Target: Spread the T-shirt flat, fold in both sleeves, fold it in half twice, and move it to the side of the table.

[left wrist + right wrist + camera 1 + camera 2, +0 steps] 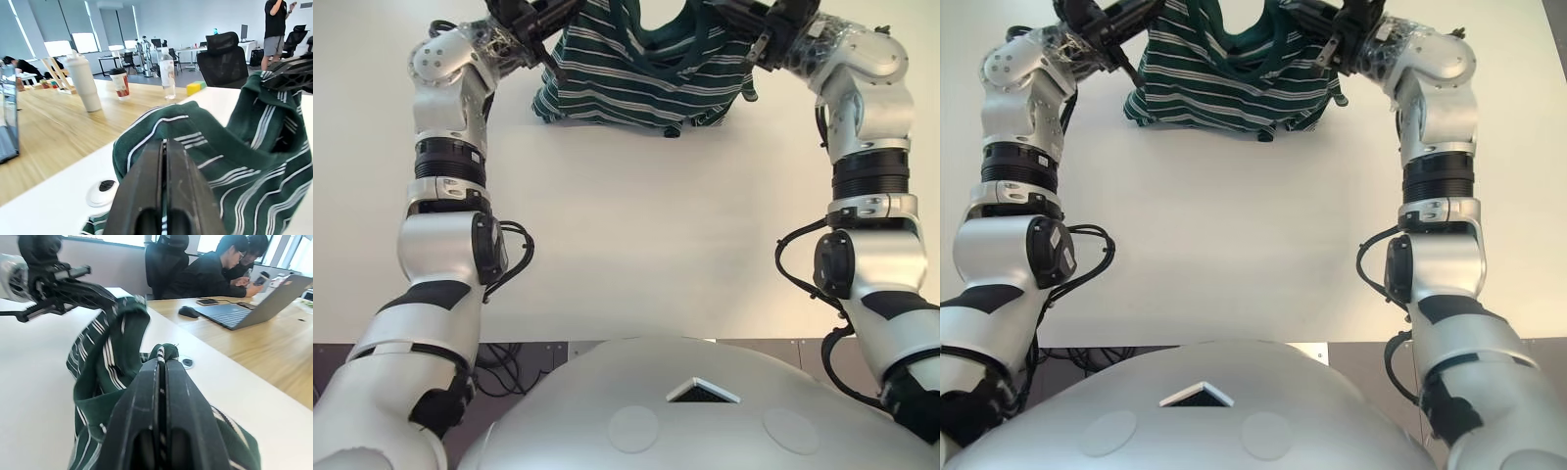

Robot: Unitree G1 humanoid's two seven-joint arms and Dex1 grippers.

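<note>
Left hand (164, 143), right hand (160, 362) pinch limp, bunched green-striped T-shirt (626, 90).

The T-shirt (636, 83) is soft, matt knitted cloth, creased. The table (636, 225) is smooth, matt white. The left gripper (164, 144) and right gripper (161, 363) look like black matt plastic, faintly scuffed. The desk (49, 127) shows wood grain with slight sheen; the bottle (167, 73) is clear glossy plastic.
</note>
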